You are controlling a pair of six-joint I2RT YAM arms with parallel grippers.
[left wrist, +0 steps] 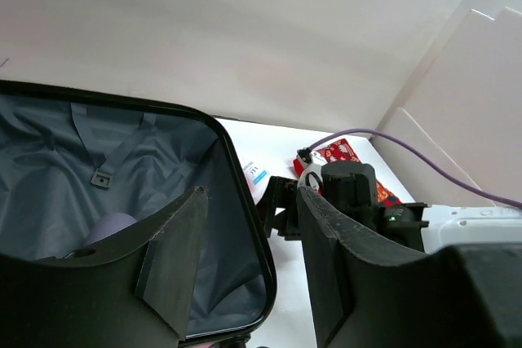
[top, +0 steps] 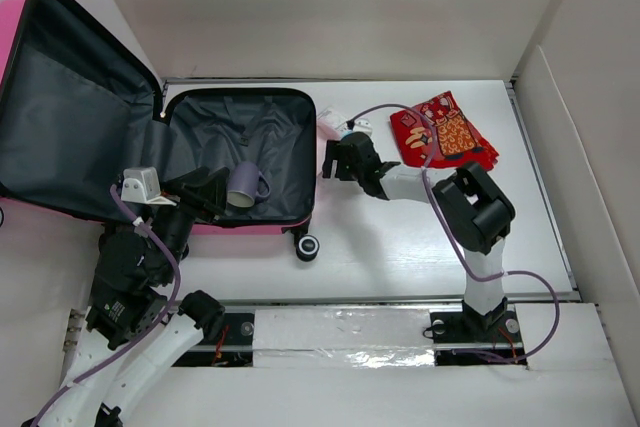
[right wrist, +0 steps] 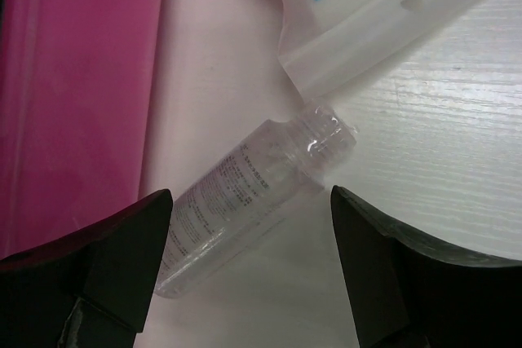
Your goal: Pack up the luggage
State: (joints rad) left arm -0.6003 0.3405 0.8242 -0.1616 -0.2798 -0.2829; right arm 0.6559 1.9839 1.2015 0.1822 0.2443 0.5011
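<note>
1. The luggage [top: 280,137] is lying open at the left of the table [top: 400,257], its lid leaning back off the table's left side and its grey lining showing in both halves.
2. The left gripper [top: 212,197] is hanging over the near left corner of the luggage base. Its fingers are standing partly open with nothing between them (the left wrist view is showing only lining and table in the gap).
3. A purple mug [top: 247,185] is lying on its side in the base, just right of the left gripper, its handle pointing right.
4. A black wheel [top: 306,246] is sticking out at the base's near right corner.
5. The right gripper [right wrist: 251,230] is reaching down just beside the luggage's right wall with its fingers spread.
6. A small clear bottle [right wrist: 245,197] is lying on its side on the table between those fingers, its neck pointing away from the gripper. The right finger is standing clear of it, but whether the left finger is touching it is not clear.
7. A white pouch [right wrist: 383,14] with a teal label is lying just beyond the bottle's neck.
8. A red snack packet [top: 445,132] is lying flat farther right, apart from the rest.
</note>
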